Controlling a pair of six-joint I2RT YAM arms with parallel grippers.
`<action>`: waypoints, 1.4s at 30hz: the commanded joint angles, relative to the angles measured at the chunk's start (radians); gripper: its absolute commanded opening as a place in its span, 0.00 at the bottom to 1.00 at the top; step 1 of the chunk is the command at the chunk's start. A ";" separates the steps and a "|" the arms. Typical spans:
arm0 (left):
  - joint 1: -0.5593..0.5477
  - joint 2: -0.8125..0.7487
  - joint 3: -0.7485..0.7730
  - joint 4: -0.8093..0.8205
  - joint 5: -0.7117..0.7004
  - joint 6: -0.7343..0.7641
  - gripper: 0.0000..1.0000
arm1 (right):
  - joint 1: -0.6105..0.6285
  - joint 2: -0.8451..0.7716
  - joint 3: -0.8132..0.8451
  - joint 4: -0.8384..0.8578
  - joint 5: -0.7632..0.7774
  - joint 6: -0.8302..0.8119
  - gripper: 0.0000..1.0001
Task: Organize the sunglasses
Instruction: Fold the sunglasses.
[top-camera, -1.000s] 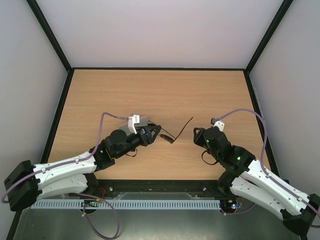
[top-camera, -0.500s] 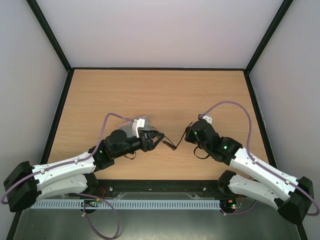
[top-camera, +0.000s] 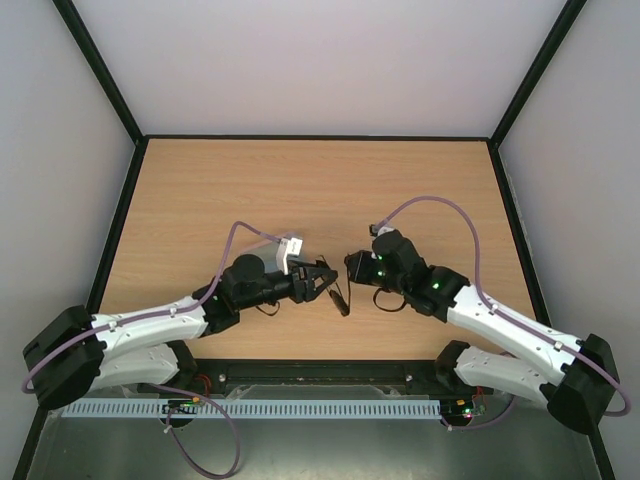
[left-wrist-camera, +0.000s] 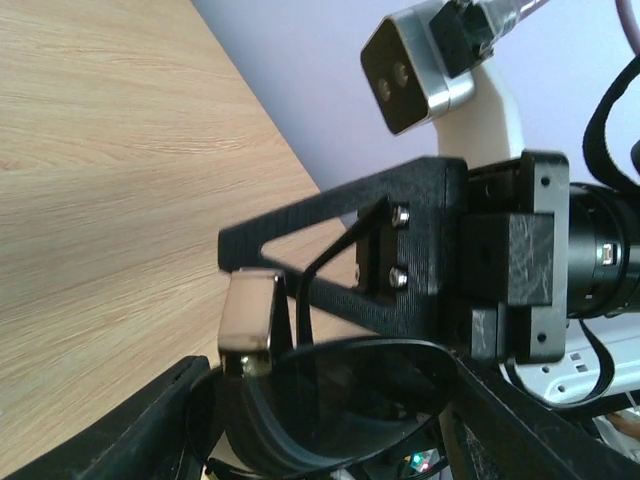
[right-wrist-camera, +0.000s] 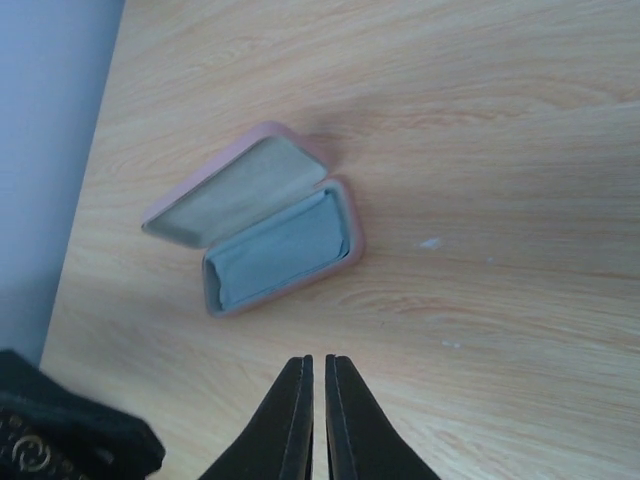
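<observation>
Jaws of the left gripper (top-camera: 322, 281) clamp the sunglasses (left-wrist-camera: 340, 392) at the lens, bottom centre of its wrist view. Right gripper (right-wrist-camera: 315, 400) fingers nearly touching, nothing seen between. Pink case (right-wrist-camera: 235, 190) lies open, blue cloth (right-wrist-camera: 280, 250) inside. Pair not yet cased; placing remains.

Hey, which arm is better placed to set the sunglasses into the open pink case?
Probably left: the left gripper holds the sunglasses by a lens, while the right gripper is shut, gripping nothing I can see. The pink case lies open on the table.
</observation>
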 joint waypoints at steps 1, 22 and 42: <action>0.017 0.024 -0.001 0.110 0.047 -0.011 0.64 | 0.024 -0.002 -0.044 0.075 -0.105 -0.031 0.06; 0.025 0.092 0.001 0.227 0.107 -0.042 0.62 | 0.098 -0.060 -0.041 -0.041 0.009 -0.001 0.06; 0.051 0.061 -0.037 0.350 0.267 -0.089 0.62 | 0.087 -0.474 -0.150 -0.034 -0.251 -0.036 0.29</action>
